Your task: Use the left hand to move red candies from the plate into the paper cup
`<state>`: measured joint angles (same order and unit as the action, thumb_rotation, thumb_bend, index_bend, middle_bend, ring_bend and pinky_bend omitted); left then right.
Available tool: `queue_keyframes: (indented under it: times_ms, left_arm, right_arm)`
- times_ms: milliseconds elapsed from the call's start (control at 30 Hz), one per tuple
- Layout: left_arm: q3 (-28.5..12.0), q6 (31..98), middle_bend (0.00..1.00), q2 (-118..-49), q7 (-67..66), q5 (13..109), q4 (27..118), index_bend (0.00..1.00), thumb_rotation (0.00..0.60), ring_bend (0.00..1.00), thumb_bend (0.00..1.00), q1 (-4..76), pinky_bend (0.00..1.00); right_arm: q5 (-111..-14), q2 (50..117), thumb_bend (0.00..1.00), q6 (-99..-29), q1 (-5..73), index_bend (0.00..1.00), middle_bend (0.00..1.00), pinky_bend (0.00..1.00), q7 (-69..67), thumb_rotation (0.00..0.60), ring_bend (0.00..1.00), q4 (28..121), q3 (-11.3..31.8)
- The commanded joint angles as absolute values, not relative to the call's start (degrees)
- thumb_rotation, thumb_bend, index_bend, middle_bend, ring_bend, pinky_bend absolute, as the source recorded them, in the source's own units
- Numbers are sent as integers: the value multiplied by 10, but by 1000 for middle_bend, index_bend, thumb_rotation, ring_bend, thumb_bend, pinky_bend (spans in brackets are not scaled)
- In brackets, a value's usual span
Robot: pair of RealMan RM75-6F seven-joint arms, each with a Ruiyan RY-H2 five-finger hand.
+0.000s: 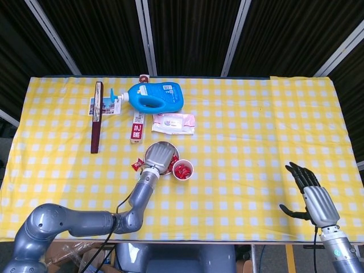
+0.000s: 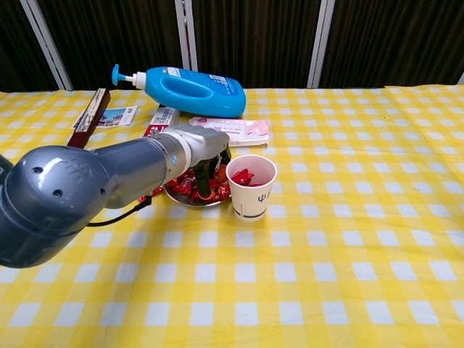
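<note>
- Red candies (image 2: 181, 185): most sit on the plate (image 2: 179, 199), directly under the left hand (image 1: 159, 156); several more are already in the paper cup (image 2: 251, 187), which stands just beside the hand on its right-arm side.
- Left hand state: fingers (image 2: 204, 177) point down into the pile. Can't tell from either view whether they've closed on a candy; the wrist and forearm hide the fingertips from the head view, and the candies blur together in the chest view.
- Risk 1: empty lift. If there is no firm pinch on a wrapper, the hand likely comes up with nothing, or drops the candy short of the cup.
- Risk 2: cup knock-over. The cup looks light and is nearly touching the plate; a sideways sweep of the fingers or forearm toward it could tip it and spill what's inside.
- Risk 3: plate shove. Pressing down off-centre could slide or tilt the plate and push candies over its rim. One loose candy (image 1: 137, 165) already lies on the table on the far side of the hand from the cup.
- Risk 4: grabbing a clump and shedding extras in transit.
- Right hand (image 1: 314, 195): well apart at the table edge, fingers spread, holding nothing. No interference expected.
</note>
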<state>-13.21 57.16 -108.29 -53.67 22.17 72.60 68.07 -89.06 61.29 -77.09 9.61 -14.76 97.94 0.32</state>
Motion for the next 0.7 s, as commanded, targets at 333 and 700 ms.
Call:
queue_keyframes:
  times_ms: [333, 700]
  left_arm:
    - [-129, 592, 635, -1055, -537, 239, 752, 563, 600, 891, 426, 662, 931]
    - [-157, 625, 639, -988, -531, 259, 839, 565, 600, 891, 426, 653, 931]
  right_arm:
    - [-890, 614, 277, -771, 96, 0, 0, 0, -144, 600, 0, 980, 3]
    - [-890, 615, 276, -773, 95, 0, 0, 0, -139, 600, 0, 980, 4]
